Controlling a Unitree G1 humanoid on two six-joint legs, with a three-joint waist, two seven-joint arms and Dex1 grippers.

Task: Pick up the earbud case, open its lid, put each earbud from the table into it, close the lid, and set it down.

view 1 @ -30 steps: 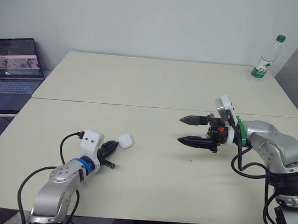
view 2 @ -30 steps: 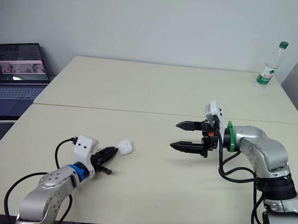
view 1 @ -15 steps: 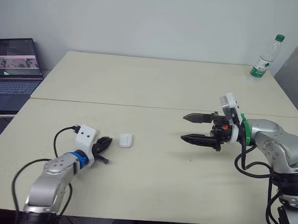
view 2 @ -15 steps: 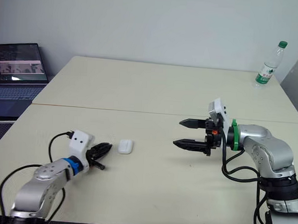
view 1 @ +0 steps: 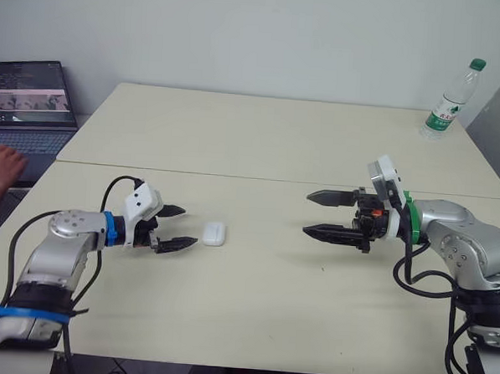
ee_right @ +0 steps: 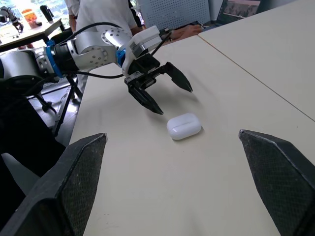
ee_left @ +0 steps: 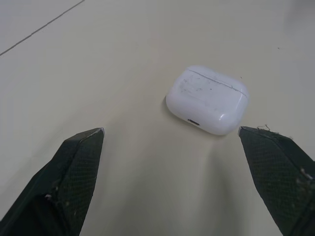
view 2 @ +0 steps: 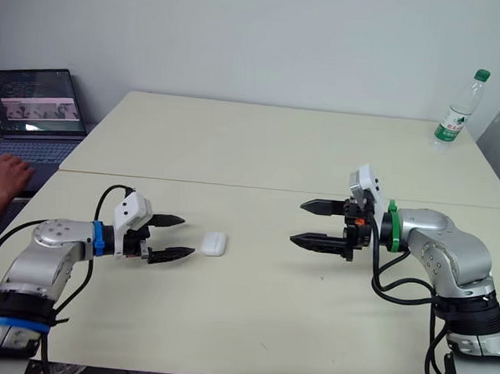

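Note:
The white earbud case (view 1: pixel 214 233) lies flat on the table with its lid closed, also seen close up in the left wrist view as the case (ee_left: pixel 207 99). My left gripper (view 1: pixel 187 226) hangs open just left of it, fingertips pointing at the case without touching it. From the right wrist view, the case (ee_right: pixel 184 126) sits just in front of the left gripper (ee_right: pixel 175 101). My right gripper (view 1: pixel 308 213) is open and empty above the table, well to the right of the case and pointing toward it.
A laptop (view 1: pixel 23 108) stands on a side surface at the far left, with a person's hand (view 1: pixel 1 166) on it. A water bottle (view 1: pixel 452 97) stands at the table's back right corner. A seam (view 1: pixel 275 179) runs across the table behind both grippers.
My left gripper has opened wide and its arm has swung out to the left. The case, tilted at its fingertips before, now lies flat. A person's hand has appeared at the laptop.

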